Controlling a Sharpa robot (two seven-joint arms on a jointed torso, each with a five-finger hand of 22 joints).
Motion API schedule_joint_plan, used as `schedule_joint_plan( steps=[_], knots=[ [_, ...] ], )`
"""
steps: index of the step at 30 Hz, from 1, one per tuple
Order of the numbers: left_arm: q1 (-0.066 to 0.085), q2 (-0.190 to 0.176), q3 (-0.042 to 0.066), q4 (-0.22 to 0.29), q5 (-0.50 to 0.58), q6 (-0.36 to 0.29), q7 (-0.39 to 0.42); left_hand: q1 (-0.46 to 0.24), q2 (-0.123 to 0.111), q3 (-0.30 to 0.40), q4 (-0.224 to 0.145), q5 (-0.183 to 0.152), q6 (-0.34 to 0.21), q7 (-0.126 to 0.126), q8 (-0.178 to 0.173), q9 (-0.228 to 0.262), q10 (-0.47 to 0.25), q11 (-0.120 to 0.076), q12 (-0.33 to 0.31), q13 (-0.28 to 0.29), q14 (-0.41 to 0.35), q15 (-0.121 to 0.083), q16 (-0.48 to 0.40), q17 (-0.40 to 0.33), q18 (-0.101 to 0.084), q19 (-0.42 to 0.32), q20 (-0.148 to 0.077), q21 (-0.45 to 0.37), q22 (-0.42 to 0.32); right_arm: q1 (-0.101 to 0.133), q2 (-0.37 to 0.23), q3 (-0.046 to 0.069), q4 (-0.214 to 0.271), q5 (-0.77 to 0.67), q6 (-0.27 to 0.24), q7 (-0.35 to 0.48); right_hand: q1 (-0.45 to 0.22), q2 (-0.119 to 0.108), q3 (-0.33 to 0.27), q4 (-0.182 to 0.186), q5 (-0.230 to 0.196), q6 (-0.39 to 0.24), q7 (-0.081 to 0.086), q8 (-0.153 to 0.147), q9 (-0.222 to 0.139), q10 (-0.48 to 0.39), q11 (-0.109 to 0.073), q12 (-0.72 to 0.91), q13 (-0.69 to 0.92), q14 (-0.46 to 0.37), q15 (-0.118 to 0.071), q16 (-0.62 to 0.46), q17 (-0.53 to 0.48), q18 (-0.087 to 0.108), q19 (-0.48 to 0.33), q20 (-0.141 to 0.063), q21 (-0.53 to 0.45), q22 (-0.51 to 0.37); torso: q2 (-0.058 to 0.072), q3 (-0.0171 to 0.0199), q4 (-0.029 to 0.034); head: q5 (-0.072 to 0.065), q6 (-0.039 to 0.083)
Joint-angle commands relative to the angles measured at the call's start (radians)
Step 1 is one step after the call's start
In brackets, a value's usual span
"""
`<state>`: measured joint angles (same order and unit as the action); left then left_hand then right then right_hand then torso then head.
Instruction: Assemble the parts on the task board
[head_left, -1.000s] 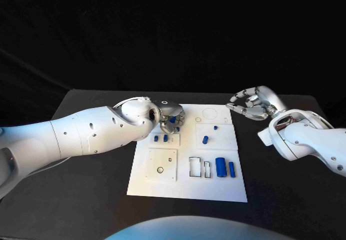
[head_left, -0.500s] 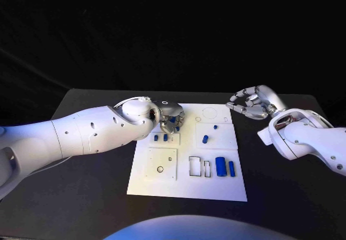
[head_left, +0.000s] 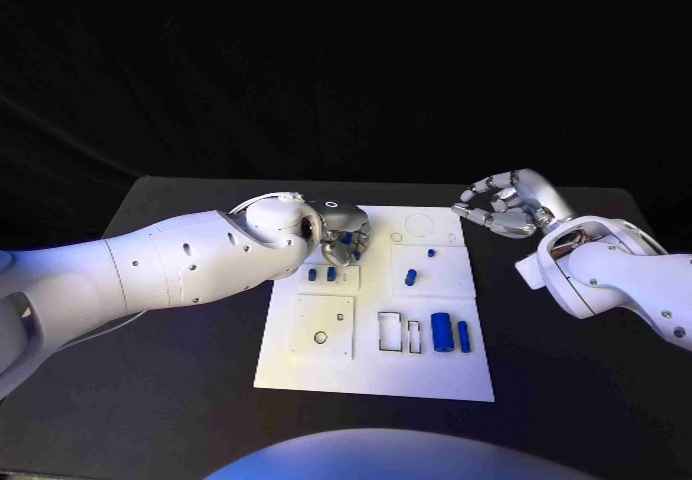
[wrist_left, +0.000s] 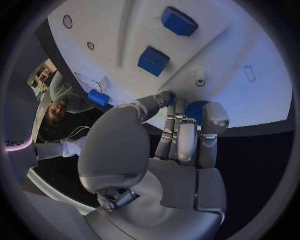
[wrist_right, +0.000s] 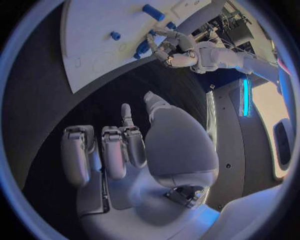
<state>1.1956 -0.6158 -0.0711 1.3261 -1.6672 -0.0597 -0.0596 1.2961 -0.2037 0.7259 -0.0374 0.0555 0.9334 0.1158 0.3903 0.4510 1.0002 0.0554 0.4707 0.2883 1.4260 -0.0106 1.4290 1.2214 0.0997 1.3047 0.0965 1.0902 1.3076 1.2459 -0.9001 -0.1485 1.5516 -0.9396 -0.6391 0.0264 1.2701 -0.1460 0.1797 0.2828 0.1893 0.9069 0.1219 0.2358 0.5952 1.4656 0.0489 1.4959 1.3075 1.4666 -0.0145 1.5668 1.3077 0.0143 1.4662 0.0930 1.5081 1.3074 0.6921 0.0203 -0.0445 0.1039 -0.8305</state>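
- Task board (head_left: 378, 375) is lying flat in the middle of the black tabletop (head_left: 173, 390), and I am seeing it as a white plate with outlined recesses.
- I am watching the left robot hand (head_left: 336, 235) sitting over the board's far left corner, fingers curled down onto the plate.
- In the left wrist view that left robot hand's fingers (wrist_left: 180, 136) are closing around a small blue part (wrist_left: 195, 109), so I am reading it as gripping that piece against the board.
- Two more blue blocks (head_left: 320, 273) are lying side by side just beside the left robot hand, on the near side of it.
- A pair of blue pieces (head_left: 411, 276) is sitting near the board's centre, one of them small and standing further back.
- Two upright-lying blue bars (head_left: 450, 333) are resting side by side in the near right area, next to an outlined rectangular slot (head_left: 391, 333).
- I am seeing the right robot hand (head_left: 500, 208) hovering off the board's far right corner, above the tabletop, fingers curled inward and holding nothing.
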Motion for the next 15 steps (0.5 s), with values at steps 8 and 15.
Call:
schedule_joint_plan(
  steps=[8,15],
  knots=[
    [-0.005,0.005,-0.004,-0.006,0.025,0.0,0.025,0.0,0.015,-0.004,-0.014,-0.004,0.024,-0.002,-0.035,0.014,0.07,-0.002,-0.106,-0.044,0.022,-0.003,0.003,-0.007,-0.01,0.018,-0.001,0.042,0.145,-0.001,0.001,0.0,0.001,-0.007,0.01,0.004,-0.007,0.001,0.002,0.001,0.004,-0.006,0.0,0.003,0.001,0.045,-0.004,-0.005,0.197,0.104,-0.006,0.004,0.263,0.002,0.069,-0.004,-0.003,0.242,0.0,0.0008,0.0003,-0.001,-0.002],
    [-0.005,-0.003,-0.004,-0.003,0.037,-0.02,0.03,0.0,0.016,-0.003,-0.019,-0.003,0.035,-0.001,-0.046,0.02,0.102,-0.002,-0.149,-0.057,0.027,-0.002,0.002,-0.011,-0.013,0.027,-0.001,0.059,0.148,-0.001,0.001,0.0,0.001,-0.007,0.011,0.004,-0.007,0.001,0.002,0.001,0.004,-0.006,0.0,0.004,0.002,0.046,-0.004,-0.005,0.198,0.104,-0.006,0.004,0.263,0.002,0.069,-0.004,-0.003,0.242,-0.001,0.0,0.0004,-0.001,-0.002]
  ],
)
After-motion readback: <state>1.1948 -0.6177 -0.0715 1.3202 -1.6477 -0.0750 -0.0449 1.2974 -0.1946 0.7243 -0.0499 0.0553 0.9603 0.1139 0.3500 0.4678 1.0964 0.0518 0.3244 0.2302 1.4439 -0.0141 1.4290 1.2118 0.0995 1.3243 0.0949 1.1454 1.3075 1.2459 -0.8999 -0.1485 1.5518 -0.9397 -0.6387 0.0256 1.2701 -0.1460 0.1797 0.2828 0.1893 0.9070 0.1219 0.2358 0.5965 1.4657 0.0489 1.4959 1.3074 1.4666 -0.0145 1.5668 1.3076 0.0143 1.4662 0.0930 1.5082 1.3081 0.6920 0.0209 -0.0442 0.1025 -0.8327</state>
